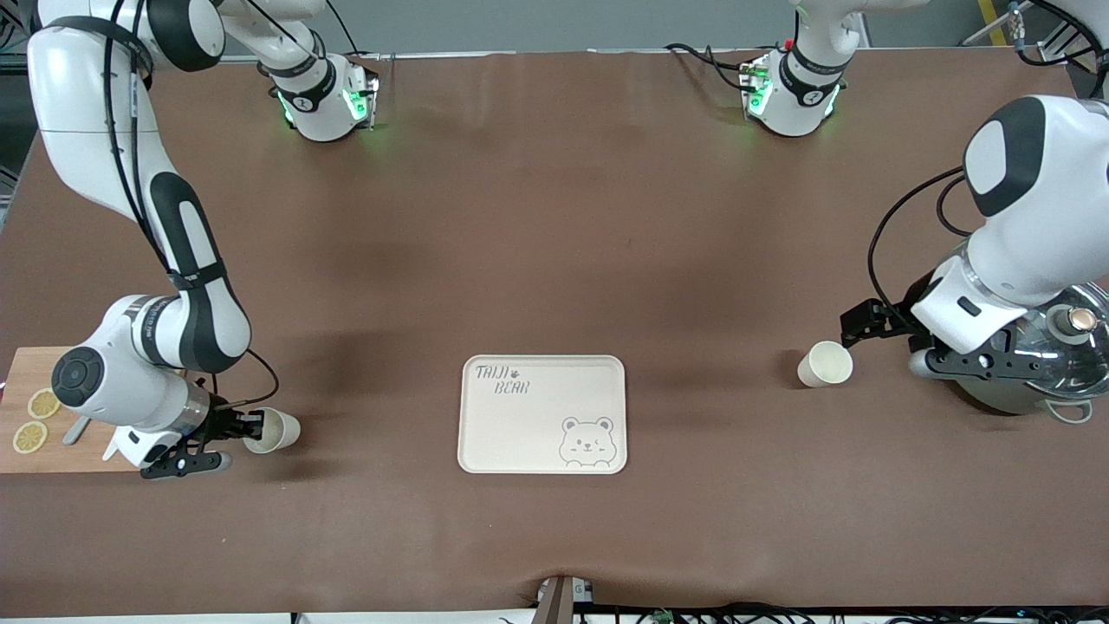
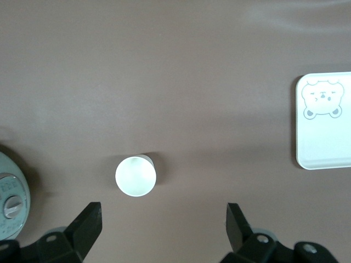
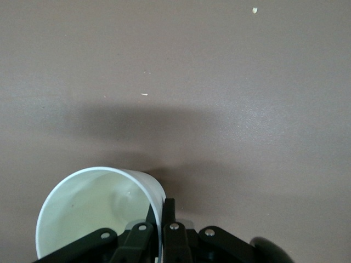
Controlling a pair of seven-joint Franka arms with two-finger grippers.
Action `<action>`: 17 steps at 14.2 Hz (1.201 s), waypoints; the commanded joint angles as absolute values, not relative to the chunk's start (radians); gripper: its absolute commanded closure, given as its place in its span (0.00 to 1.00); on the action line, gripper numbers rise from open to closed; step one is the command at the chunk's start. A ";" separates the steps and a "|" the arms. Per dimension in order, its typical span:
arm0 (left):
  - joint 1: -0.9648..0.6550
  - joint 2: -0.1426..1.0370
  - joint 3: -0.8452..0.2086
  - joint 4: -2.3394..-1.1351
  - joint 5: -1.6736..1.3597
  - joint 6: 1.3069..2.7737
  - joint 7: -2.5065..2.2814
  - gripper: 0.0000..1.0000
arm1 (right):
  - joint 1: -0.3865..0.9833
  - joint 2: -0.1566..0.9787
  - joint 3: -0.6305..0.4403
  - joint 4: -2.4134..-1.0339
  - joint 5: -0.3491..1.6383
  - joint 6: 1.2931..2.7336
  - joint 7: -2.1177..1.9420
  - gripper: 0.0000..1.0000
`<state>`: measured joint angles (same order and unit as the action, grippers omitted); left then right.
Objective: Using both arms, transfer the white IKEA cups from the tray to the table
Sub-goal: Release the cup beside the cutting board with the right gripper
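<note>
One white cup (image 1: 275, 430) is pinched by its rim in my right gripper (image 1: 249, 427), beside the cutting board at the right arm's end of the table. In the right wrist view the fingers (image 3: 168, 211) clamp the wall of this cup (image 3: 93, 213), one inside and one outside. The other white cup (image 1: 825, 363) stands upright on the table at the left arm's end. My left gripper (image 1: 856, 328) is open and empty high above it. In the left wrist view the cup (image 2: 135, 175) lies ahead of the spread fingers (image 2: 88, 223), not between them.
A cream bear-printed tray (image 1: 541, 381) lies in the middle of the table, nearer the front camera, and also shows in the left wrist view (image 2: 323, 156). A wooden board (image 1: 22, 373) with lemon slices sits by the right gripper. A glass-lidded pot (image 1: 1061, 355) stands under the left arm.
</note>
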<state>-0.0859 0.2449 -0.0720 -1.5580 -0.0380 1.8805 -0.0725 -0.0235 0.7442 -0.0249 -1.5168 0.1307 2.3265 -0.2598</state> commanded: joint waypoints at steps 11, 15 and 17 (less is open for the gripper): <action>-0.212 0.236 -0.026 -1.439 0.110 1.632 -0.029 0.00 | -0.029 0.747 -0.023 -1.500 0.126 2.332 -0.245 0.00; -0.213 0.236 -0.025 -1.439 0.110 1.632 -0.026 0.00 | -0.035 0.707 -0.026 -1.432 0.123 2.153 -0.244 0.00; -0.210 0.236 -0.026 -1.439 0.103 1.632 -0.018 0.00 | -0.043 0.693 -0.026 -1.350 0.123 2.012 -0.242 0.00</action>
<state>-0.2087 0.2409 -0.0281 -1.4498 0.0891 1.6501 -0.0388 -0.0290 0.7232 -0.0321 -1.4148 0.1306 2.1295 -0.2582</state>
